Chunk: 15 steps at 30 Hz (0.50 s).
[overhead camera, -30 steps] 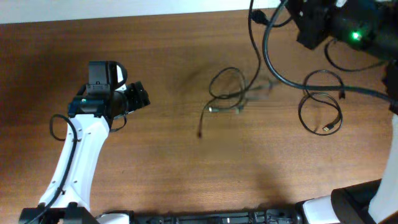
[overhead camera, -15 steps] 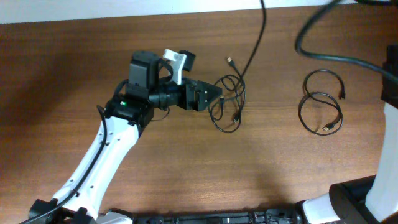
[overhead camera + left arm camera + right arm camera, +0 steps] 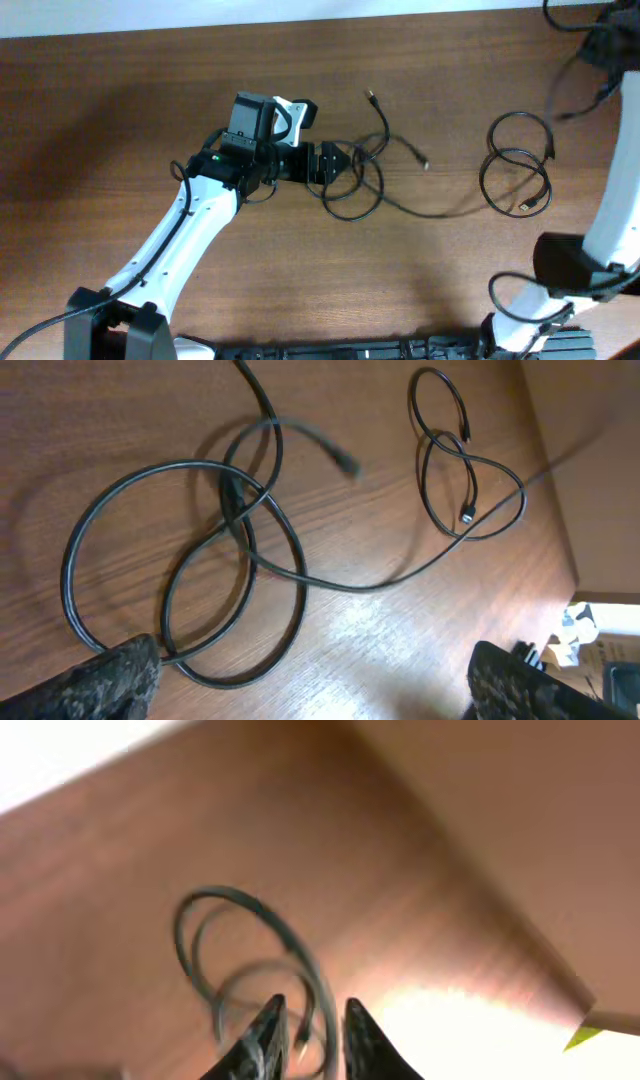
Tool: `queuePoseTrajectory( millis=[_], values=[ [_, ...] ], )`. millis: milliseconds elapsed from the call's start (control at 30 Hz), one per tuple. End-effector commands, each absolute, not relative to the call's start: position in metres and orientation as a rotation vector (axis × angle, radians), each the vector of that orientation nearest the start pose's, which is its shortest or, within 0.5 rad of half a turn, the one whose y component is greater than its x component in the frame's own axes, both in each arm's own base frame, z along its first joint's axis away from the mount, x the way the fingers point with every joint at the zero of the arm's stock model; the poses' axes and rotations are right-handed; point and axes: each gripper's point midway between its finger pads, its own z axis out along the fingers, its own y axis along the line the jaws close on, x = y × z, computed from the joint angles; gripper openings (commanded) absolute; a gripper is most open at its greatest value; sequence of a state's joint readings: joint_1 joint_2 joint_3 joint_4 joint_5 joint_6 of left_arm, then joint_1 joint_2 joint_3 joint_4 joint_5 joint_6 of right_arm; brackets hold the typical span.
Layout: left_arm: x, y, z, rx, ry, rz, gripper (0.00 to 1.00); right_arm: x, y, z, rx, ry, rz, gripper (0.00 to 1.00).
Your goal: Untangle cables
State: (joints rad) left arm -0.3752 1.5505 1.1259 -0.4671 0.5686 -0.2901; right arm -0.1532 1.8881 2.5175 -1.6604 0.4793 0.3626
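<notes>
A loose tangle of thin black cables lies at the table's middle, and the left wrist view shows its overlapping loops. My left gripper is open over the tangle's left side; neither finger touches a loop. One strand runs right from the tangle and rises toward my right gripper, which is blurred at the far right corner. In the right wrist view its fingers are nearly together, high above a second coil. The strand is visible between them.
A separate black cable coil lies at the right, also in the left wrist view. A loose plug end and another lie near the tangle. The table's far edge runs along the top.
The right arm swung from right of top centre to the far right corner, drawing one strand out to the right. The tangle spread looser. My left gripper moved right to the tangle.
</notes>
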Motion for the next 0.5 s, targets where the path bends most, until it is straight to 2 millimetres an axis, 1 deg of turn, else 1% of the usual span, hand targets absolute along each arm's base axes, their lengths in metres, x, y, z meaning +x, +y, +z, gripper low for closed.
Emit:
queuePoseTrajectory(
  millis=[0, 33, 67, 100, 133, 167, 200, 233, 267, 300, 333, 367, 400, 433, 467],
  values=[
    [0.34, -0.232, 0.158, 0.38, 2.495, -0.956, 0.99, 0.388, -0.106, 0.311, 0.767, 2.602, -0.15, 0.93],
    [0.343, -0.229, 0.156, 0.369, 2.498, -0.924, 0.99, 0.401, -0.069, 0.301, 0.486, 2.702, 0.103, 0.93],
    [0.344, -0.227, 0.155, 0.36, 2.5, -0.903, 0.99, 0.408, -0.031, 0.297, 0.218, 2.73, 0.317, 0.93],
    [0.348, -0.223, 0.153, 0.346, 2.503, -0.869, 1.0, 0.408, -0.01, 0.292, 0.066, 2.748, 0.382, 0.93],
    [0.353, -0.215, 0.149, 0.315, 2.511, -0.794, 0.98, 0.404, 0.013, 0.276, -0.1, 2.801, 0.389, 0.92],
    [0.359, -0.207, 0.148, 0.285, 2.512, -0.751, 0.97, 0.397, 0.031, 0.255, -0.228, 2.87, 0.397, 0.91],
    [0.363, -0.2, 0.148, 0.26, 2.511, -0.744, 0.97, 0.391, 0.04, 0.243, -0.288, 2.908, 0.41, 0.88],
    [0.368, -0.19, 0.148, 0.216, 2.513, -0.735, 0.97, 0.382, 0.055, 0.217, -0.349, 2.986, 0.439, 0.84],
    [0.376, -0.171, 0.145, 0.102, 2.528, -0.693, 0.97, 0.372, 0.071, 0.186, -0.398, 3.058, 0.472, 0.77],
    [0.382, -0.154, 0.143, 0.016, 2.535, -0.665, 0.98, 0.363, 0.084, 0.162, -0.452, 3.108, 0.485, 0.76],
    [0.387, -0.142, 0.143, -0.022, 2.53, -0.654, 0.98, 0.356, 0.093, 0.146, -0.493, 3.133, 0.49, 0.75],
    [0.389, -0.135, 0.143, -0.047, 2.528, -0.646, 0.98, 0.348, 0.111, 0.125, -0.56, 3.153, 0.492, 0.73],
    [0.39, -0.128, 0.142, -0.07, 2.531, -0.639, 0.98, 0.342, 0.121, 0.112, -0.593, 3.162, 0.491, 0.73],
    [0.391, -0.122, 0.141, -0.091, 2.535, -0.631, 0.98, 0.333, 0.136, 0.091, -0.611, 3.181, 0.486, 0.73],
    [0.393, -0.115, 0.141, -0.113, 2.532, -0.626, 0.98, 0.326, 0.148, 0.074, -0.627, 3.187, 0.48, 0.72]
  ],
)
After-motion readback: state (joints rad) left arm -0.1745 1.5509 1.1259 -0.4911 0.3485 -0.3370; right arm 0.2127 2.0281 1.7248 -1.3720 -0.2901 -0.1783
